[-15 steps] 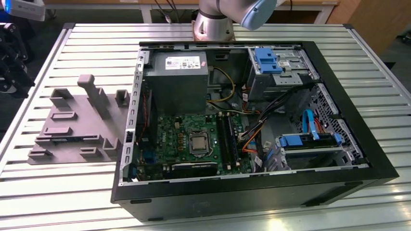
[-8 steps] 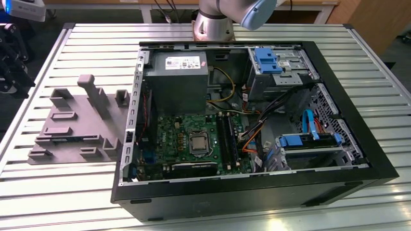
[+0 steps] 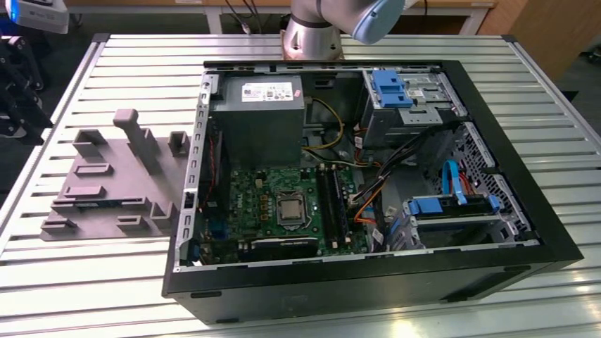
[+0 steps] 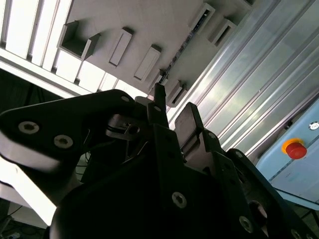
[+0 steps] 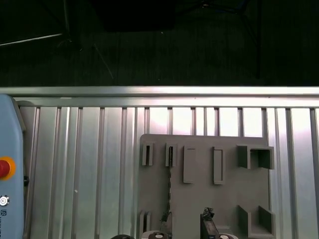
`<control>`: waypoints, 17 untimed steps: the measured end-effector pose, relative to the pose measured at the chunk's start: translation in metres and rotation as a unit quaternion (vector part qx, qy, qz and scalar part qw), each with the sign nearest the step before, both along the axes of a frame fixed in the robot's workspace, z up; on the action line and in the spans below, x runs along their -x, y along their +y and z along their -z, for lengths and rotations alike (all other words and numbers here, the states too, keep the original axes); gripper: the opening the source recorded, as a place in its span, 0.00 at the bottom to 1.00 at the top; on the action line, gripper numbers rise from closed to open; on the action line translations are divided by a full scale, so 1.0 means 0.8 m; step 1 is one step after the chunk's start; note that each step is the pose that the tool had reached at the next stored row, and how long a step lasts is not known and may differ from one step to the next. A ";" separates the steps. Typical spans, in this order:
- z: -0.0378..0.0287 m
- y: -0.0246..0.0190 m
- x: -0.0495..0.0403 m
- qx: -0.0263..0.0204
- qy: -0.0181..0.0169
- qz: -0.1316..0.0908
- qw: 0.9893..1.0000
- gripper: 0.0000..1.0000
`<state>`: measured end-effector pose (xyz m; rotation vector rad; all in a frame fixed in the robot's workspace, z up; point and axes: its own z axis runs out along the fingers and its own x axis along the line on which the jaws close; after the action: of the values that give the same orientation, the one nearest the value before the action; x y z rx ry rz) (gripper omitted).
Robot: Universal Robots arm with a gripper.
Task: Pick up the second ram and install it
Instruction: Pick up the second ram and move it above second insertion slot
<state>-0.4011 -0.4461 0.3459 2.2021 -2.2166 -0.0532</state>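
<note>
Second ram (image 5: 169,185) sits outside the open computer case (image 3: 281,303), standing on edge in a slot of the grey holder (image 5: 199,199). Our gripper (image 4: 172,107) hangs above it, fingers spread. We judge it light, stiff and fragile, so we pinch gently across its thin faces near mid-length.

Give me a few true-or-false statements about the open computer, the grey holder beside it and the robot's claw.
1. The computer case lies open on the slatted table. True.
2. The grey holder sits inside the case. False: it lies on the table beside the case, at the exterior view's left.
3. A thin memory stick stands on edge in the holder. True.
4. The gripper is clamped on the stick. False: its fingers are apart and hold nothing.
</note>
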 end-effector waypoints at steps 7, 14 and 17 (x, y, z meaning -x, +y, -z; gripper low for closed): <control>0.0151 0.0000 -0.002 0.000 0.000 0.000 1.000 0.36; 0.0232 -0.0002 -0.002 0.000 -0.002 0.000 1.000 0.36; 0.0235 -0.0001 -0.002 0.000 -0.002 0.000 1.000 0.36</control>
<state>-0.3994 -0.4463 0.3271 2.2039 -2.2184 -0.0492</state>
